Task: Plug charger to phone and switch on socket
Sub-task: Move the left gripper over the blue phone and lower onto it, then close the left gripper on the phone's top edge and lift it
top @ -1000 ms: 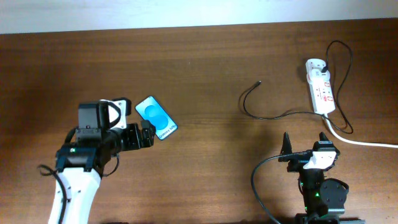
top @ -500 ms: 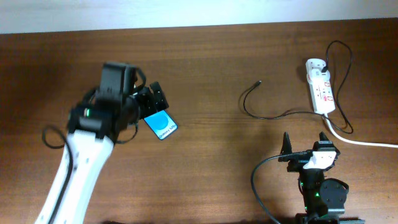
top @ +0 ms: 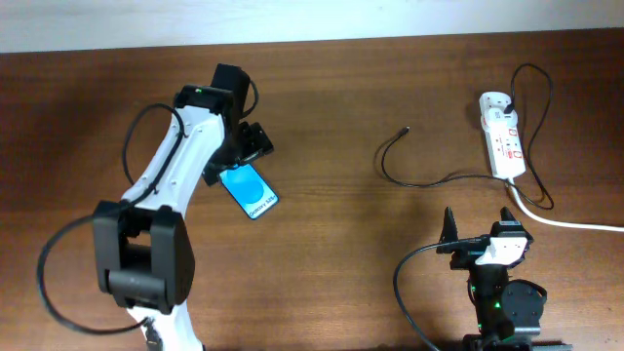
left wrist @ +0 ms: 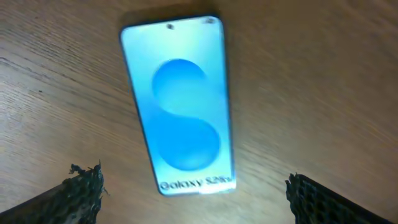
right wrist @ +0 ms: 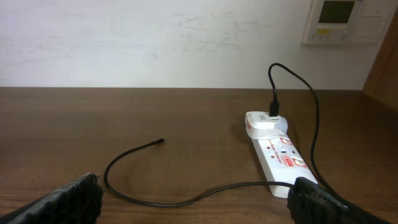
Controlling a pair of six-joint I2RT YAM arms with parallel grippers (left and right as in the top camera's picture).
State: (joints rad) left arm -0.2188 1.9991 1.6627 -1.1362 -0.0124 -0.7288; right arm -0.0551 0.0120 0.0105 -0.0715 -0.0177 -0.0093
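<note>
Overhead: one phone [top: 253,194] lies flat on the table [top: 331,273] at 9 o'clock from centre. Its long axis runs from 11 to 5 o'clock, with the black lettering at the 5 o'clock end. The left gripper [top: 239,154] hangs over the phone's 11 o'clock end and covers it. At 3 o'clock lies one socket [top: 504,136], long axis close to 12 to 6, with a white plug at its 12 o'clock end. One charger [top: 383,161] leaves that plug, loops round the strip's right side and trails off towards 9 o'clock. Its free tip points to 1 o'clock, well apart from the phone. The right gripper [top: 479,226] sits at 5 o'clock, jaws spread wide and empty.

Left wrist: the phone [left wrist: 180,106] stands nearly 12 to 6, camera hole at 12 and lettering at 6. The left gripper [left wrist: 198,202] is spread wide, its two fingertips well out to either side of the phone's near end and touching nothing.

Right wrist: the socket [right wrist: 277,149] runs from 11 o'clock, far, to 5 o'clock, near. I cannot count its red switches with certainty. The charger [right wrist: 160,142] curls across the wood at 7 o'clock, its tip pointing to 2 o'clock. The right gripper [right wrist: 193,205] is wide apart and empty.
</note>
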